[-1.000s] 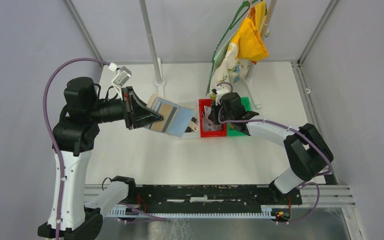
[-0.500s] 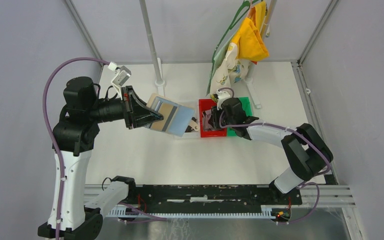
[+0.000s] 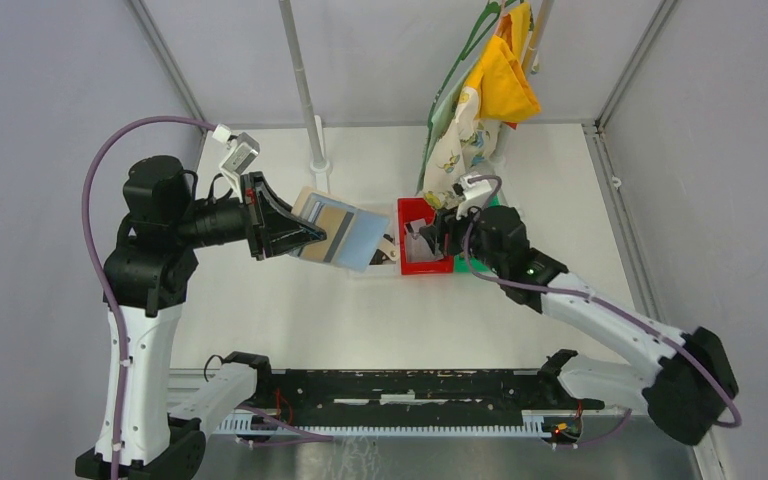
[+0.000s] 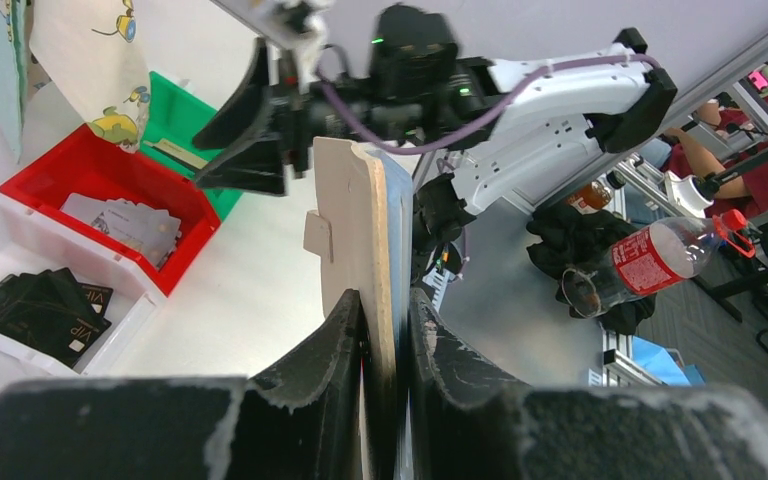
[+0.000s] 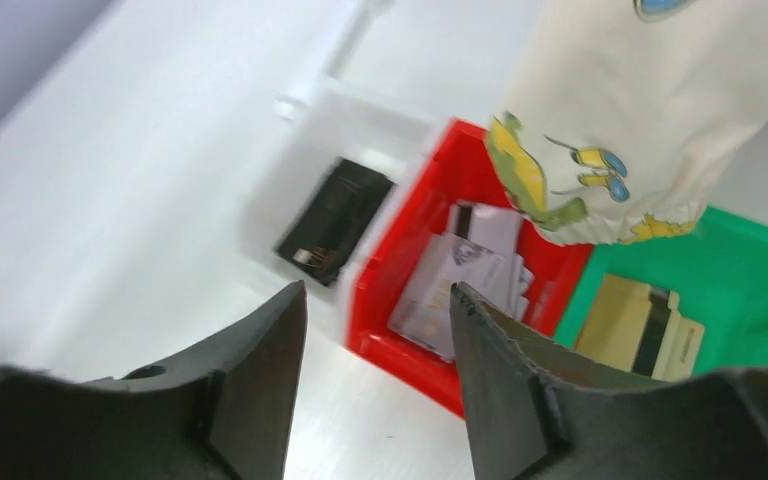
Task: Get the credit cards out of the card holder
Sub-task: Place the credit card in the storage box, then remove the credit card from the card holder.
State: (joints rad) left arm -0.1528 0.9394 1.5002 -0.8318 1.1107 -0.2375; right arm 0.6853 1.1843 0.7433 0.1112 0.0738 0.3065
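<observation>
**A:** Where is the card holder sitting right now?

**B:** Left of centre in the overhead view. The left gripper [image 3: 316, 236] is clamping the card holder [image 3: 348, 238] by one edge. Its fingers [image 4: 340, 345] are pressing on both faces, with only the holder's thickness between them. In the left wrist view the holder is standing on edge, tan side facing left.

**A:** And the right one?

**B:** The right gripper [image 3: 428, 240] is hovering over the red bin [image 3: 405, 208], just right of the holder. Its fingers [image 5: 260, 390] are standing well apart, and nothing is sitting between them.

**A:** Any cards out?

**B:** Pale credit cards [image 5: 465, 262] are lying in a loose heap inside the red bin. Black cards [image 4: 40, 312] are resting in the white tray [image 5: 290, 160] touching the bin's left side.

**A:** What else is showing?

**B:** A green bin [image 5: 760, 290] is sitting against the red one at lower right of the right wrist view. A patterned cloth [image 5: 640, 110] is hanging over both.
</observation>
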